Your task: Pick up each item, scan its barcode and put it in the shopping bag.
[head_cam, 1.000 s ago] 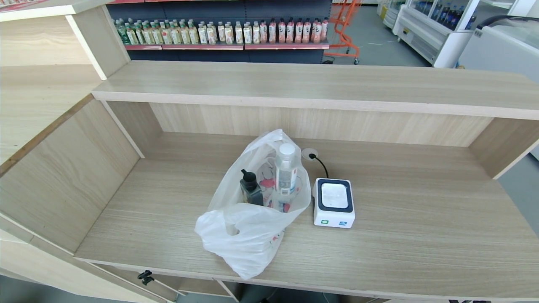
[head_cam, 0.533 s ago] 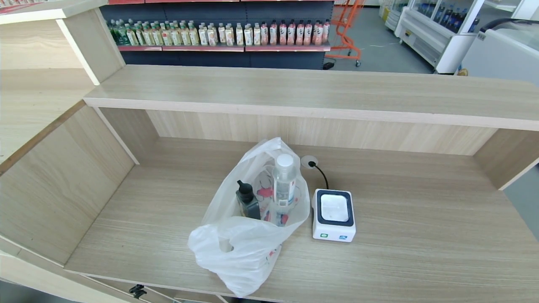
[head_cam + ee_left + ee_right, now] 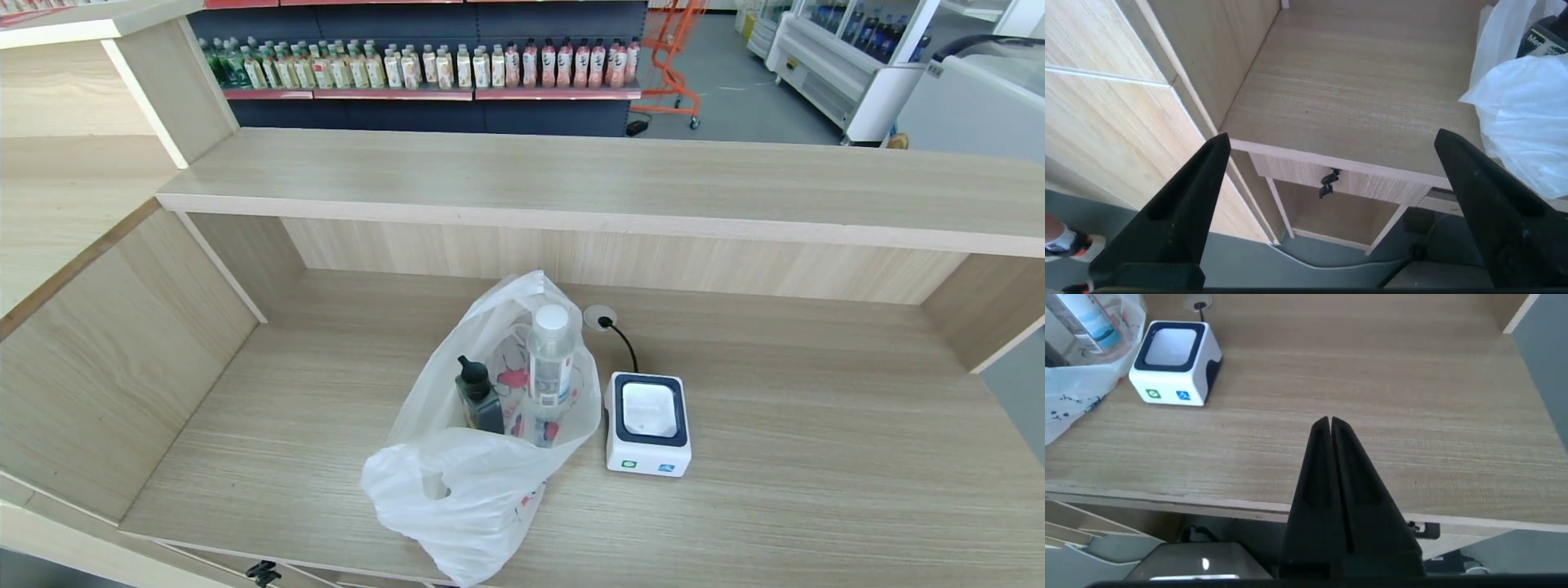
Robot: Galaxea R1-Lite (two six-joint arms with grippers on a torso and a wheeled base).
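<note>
Nearest me, both arms are held well above the front edge of the tabletop [image 3: 816, 457]. The left end effector [image 3: 1331, 139] has its fingers spread wide and holds nothing. The right end effector [image 3: 1329, 425] has its fingers pressed together, also holding nothing.

A little further in sits the white shopping bag [image 3: 482, 474], its slack handle end flopped toward the front edge. Inside it stand a dark bottle [image 3: 480, 402] and, beside that, a taller clear bottle [image 3: 550, 359], both roughly upright. The scanner [image 3: 647, 423] is just beside the bag on the robot's right, its window facing up and its cable [image 3: 624, 343] running to the back.

By my reckoning the bagging is about done. The thing to do well now is to keep the arms away from that loose plastic, since one snag would tip both bottles.
</note>
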